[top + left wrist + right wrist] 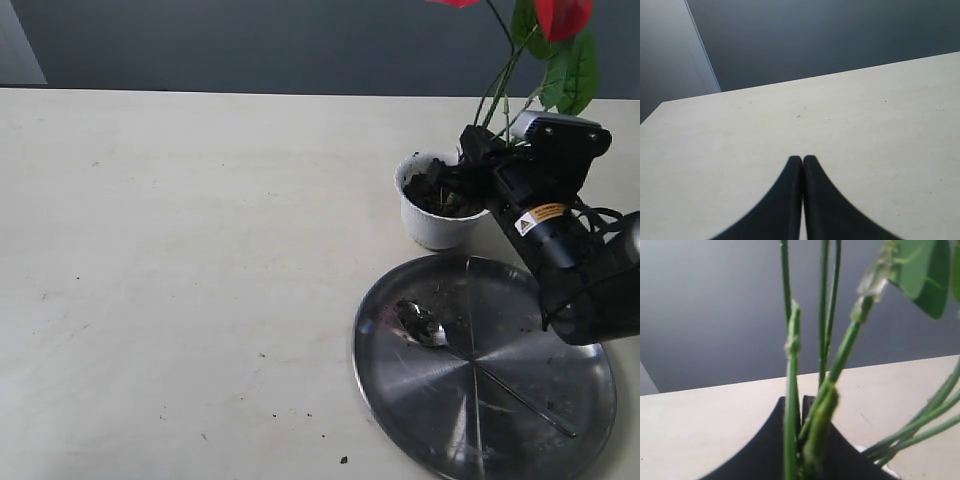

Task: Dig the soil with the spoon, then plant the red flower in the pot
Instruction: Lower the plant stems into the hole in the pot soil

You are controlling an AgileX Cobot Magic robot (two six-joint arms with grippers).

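Note:
The red flower [562, 15] stands upright over the small white pot [432, 228], its green stems [500, 85] running down into the dark soil [435, 192]. My right gripper [470, 165] is shut on the lower stems just above the pot's rim. In the right wrist view the stems [790, 365] rise between the black fingers [801, 400], and a bit of the pot's rim [889, 472] shows. The spoon [425, 325] lies on the steel plate, with soil on its bowl. My left gripper [802, 159] is shut on nothing over bare table and is not in the exterior view.
The large round steel plate [560, 420] lies at the front right, just in front of the pot, with soil crumbs on it. A few crumbs dot the pale table [200, 250] near the plate's left edge. A dark wall backs the table.

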